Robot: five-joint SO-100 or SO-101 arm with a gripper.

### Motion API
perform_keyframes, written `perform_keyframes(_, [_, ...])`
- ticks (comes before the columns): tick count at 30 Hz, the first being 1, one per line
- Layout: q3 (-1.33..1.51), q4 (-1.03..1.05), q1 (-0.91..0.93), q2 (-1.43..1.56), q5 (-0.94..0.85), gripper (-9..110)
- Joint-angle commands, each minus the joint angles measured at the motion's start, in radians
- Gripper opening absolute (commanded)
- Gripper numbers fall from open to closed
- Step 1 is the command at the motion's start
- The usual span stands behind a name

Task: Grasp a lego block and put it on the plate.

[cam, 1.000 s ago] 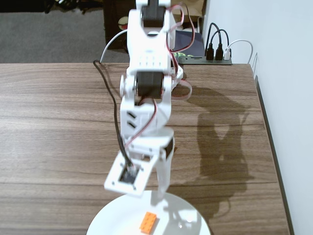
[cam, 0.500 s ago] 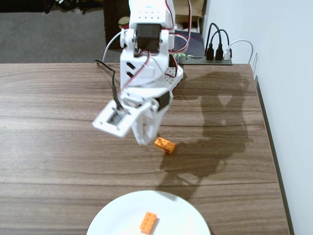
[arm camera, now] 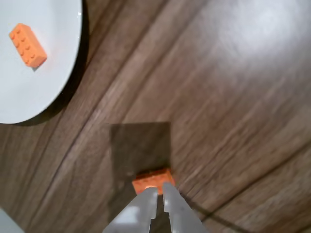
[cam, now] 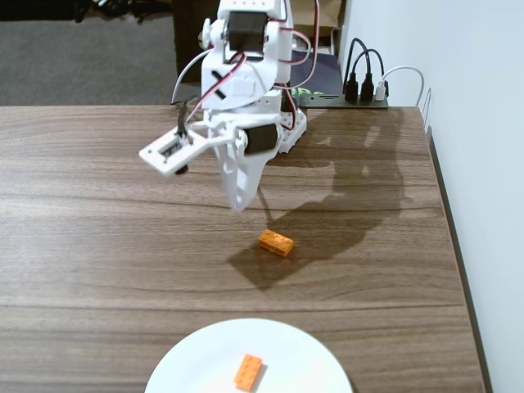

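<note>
In the fixed view the white arm stands at the far edge of a dark wood-grain surface [cam: 98,246], bent forward so that its claw [cam: 235,199] hangs in the air above the boards, tip pointing down toward the near side. One white finger [cam: 239,176] tapers to a point, while a flat white part juts out to the left of it, so from this side the opening between the two cannot be judged. In the wrist view the claw [arm camera: 160,191] enters from the bottom edge and its two pale fingertips lie almost together with only a thin dark slit between them, holding nothing. An orange lego block [cam: 276,243] lies flat on the surface near the middle, just beyond and to the right of the claw tip, inside the arm's shadow; in the wrist view that block [arm camera: 152,179] shows right at the fingertips, partly hidden by them. The white plate [cam: 188,364] sits at the near edge, cut off by the frame, well apart from that block. A second orange brick [cam: 248,372] rests studs-up on the plate, seen in the wrist view at the upper left [arm camera: 27,44] on the plate [arm camera: 58,73].
</note>
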Motion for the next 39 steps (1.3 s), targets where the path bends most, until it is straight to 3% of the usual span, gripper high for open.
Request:
perform_keyframes(1, [0.046,-0.020,0.025,0.097,0.109,1])
perform_keyframes(10, [0.256,-0.041,0.015,0.357,0.383,0])
perform_keyframes(39, [0.479,0.195,-0.077,0.862,0.581,0])
